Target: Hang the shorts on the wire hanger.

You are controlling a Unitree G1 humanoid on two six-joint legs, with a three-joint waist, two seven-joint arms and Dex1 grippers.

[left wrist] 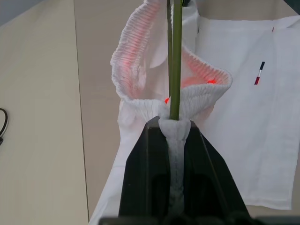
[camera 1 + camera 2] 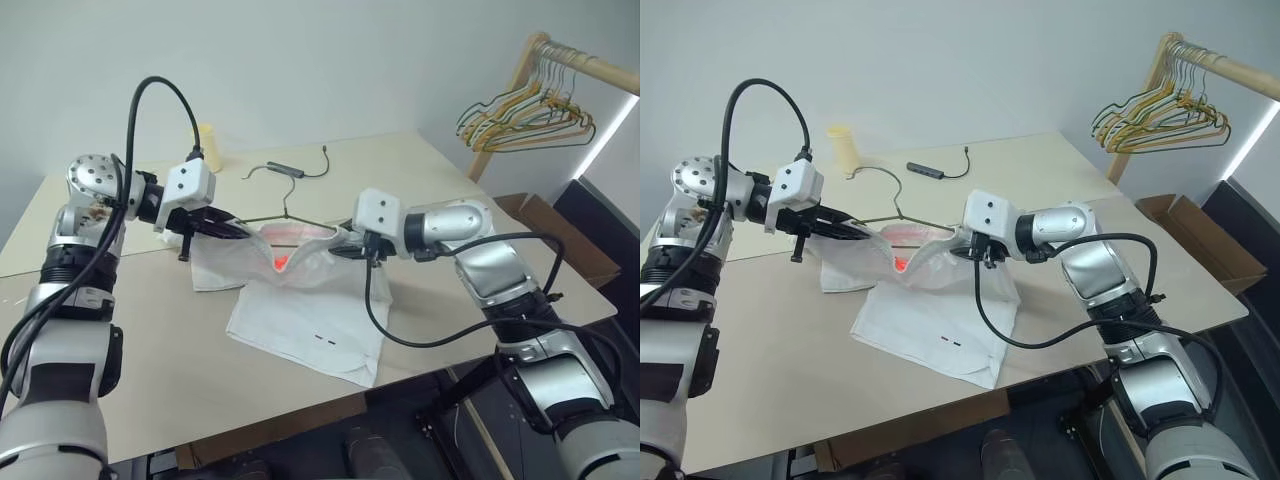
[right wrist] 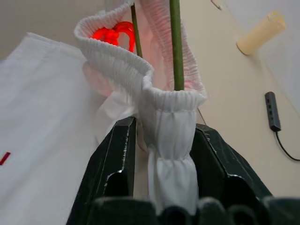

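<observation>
The shorts (image 2: 305, 310) are thin white woven cloth with a thick, ribbed, gathered elastic waistband, and the inside of that band glows pink-red where light falls on it. Their legs lie flat and slightly creased on the pale beige surface (image 2: 150, 380), one leg carrying two tiny dark marks near the hem, while the waist end is lifted and pulled open into a loop between the two claws. The left claw (image 1: 174, 129) is clamped on one bunched fold of the waistband, its two black, wedge-shaped fingers pressed tight against the cloth. The right claw (image 3: 165, 136) grips the opposite side of the band, its fingers standing a little wider around a thick pleated bunch of fabric. The wire hanger (image 2: 285, 205) is a thin dark wire triangle with a curled hook; its hook end lies on the surface beyond the shorts, and its wire runs into the stretched waist opening, passing just beside each claw's fingertips. Farther back lie a cream cylinder (image 2: 208, 145) and a small dark cabled device (image 2: 285, 169).
</observation>
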